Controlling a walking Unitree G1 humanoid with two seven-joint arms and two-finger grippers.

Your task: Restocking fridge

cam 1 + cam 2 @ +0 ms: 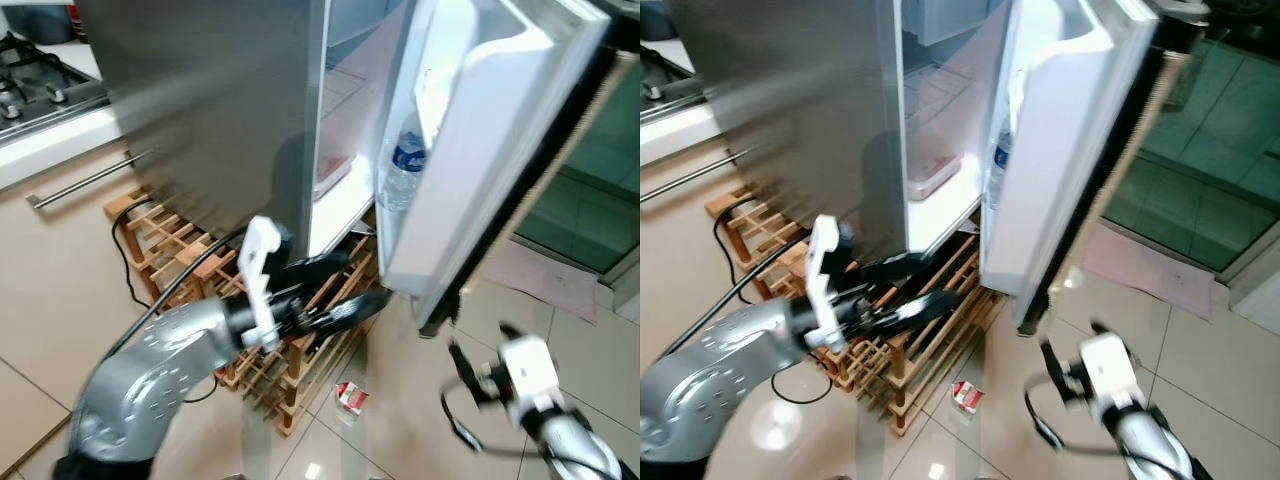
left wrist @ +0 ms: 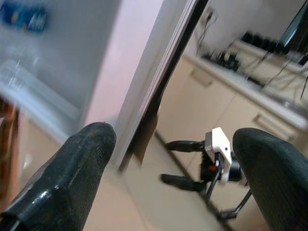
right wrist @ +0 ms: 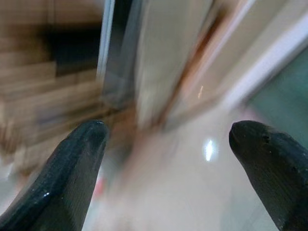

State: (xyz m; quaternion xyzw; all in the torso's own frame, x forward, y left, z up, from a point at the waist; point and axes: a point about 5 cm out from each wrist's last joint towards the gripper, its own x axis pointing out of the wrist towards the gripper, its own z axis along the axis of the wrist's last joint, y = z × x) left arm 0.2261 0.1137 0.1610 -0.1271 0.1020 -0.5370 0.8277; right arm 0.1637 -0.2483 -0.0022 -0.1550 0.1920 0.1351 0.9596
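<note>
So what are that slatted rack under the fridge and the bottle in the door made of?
The slatted light-brown rack looks like bare unvarnished wood: pale matt bars in a grid. The clear bottle with a blue label in the white fridge door seems thin plastic, see-through with a ribbed body; blur leaves that open.

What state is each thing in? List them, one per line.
Fridge door: swung open.
Water bottle: upright in the door shelf.
Tray: lying on a shelf inside the fridge.
Wooden rack: on the floor under the fridge front.
Small red carton: lying on the floor.
Left gripper: open, empty.
Right gripper: open, empty.
</note>
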